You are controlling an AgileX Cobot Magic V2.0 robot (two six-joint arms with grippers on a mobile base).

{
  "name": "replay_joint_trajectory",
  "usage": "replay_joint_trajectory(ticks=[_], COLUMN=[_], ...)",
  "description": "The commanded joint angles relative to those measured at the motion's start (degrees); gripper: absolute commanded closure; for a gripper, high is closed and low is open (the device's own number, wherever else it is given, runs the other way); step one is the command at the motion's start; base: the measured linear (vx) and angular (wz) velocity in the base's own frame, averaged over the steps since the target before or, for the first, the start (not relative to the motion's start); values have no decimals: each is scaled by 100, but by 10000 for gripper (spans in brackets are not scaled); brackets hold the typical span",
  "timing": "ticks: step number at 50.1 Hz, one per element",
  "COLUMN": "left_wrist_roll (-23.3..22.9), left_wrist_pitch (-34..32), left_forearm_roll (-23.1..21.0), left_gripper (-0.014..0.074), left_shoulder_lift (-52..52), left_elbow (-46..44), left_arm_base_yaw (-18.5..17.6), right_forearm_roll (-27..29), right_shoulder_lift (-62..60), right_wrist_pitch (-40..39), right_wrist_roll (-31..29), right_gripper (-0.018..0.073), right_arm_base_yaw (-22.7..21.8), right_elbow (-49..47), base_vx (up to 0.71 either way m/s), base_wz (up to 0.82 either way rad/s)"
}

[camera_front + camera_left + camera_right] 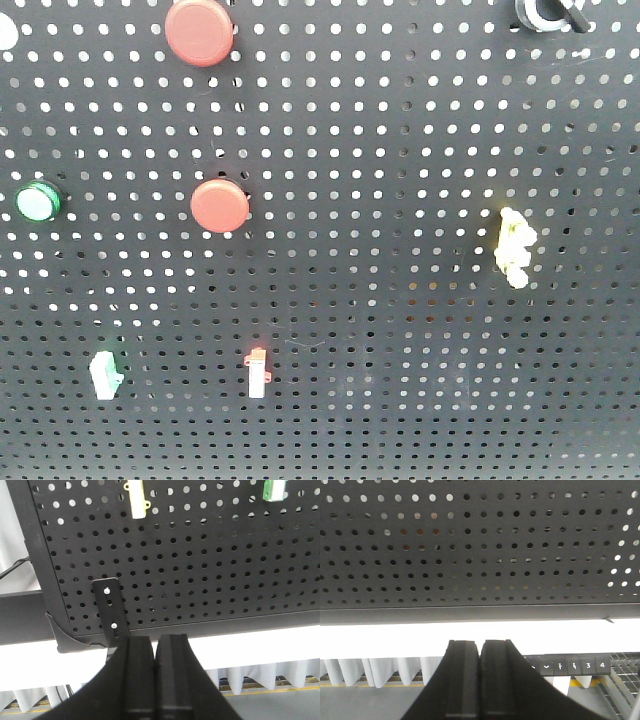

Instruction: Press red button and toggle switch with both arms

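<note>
I see both pincers clenched on nothing — left pincer [155,652] and right pincer [480,652] sit below the surface's [400,300] bottom edge. Red button [200,30] at top edge left of centre, toggle switch [545,12] top-right corner — both targets up and away.

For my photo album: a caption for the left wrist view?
Left gripper, shut, below the black pegboard's lower edge.

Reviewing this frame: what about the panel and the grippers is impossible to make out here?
- Toggle switch: cut off by the front view's top edge; lever position unreadable.
- Red button: top clipped by the same edge.
- Left gripper and right gripper: absent from the front view, so their distance to either control is unknown.
- White object at left edge: mostly cropped, unidentifiable.
</note>
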Motion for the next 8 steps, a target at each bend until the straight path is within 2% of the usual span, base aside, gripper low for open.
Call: replay_joint_trajectory(ticks=[1, 8], left_wrist_roll=[-47, -47], left_wrist_pitch=[-412, -412], left_forearm_roll=[4, 4], left_gripper=[595, 595], left_shoulder_lift=[-92, -92], left_elbow=[200, 200], left_arm_base_yaw=[-8, -8], right_forearm_roll=[-43, -43], right_shoulder_lift=[-100, -100], right_wrist_pitch=[-483, -483], right_wrist_roll=[-1, -1], right_gripper=[562, 562], right_arm_base_yaw=[-37, -37], right_elbow=[69, 69], base_vx=[0, 0], base_wz=[0, 0])
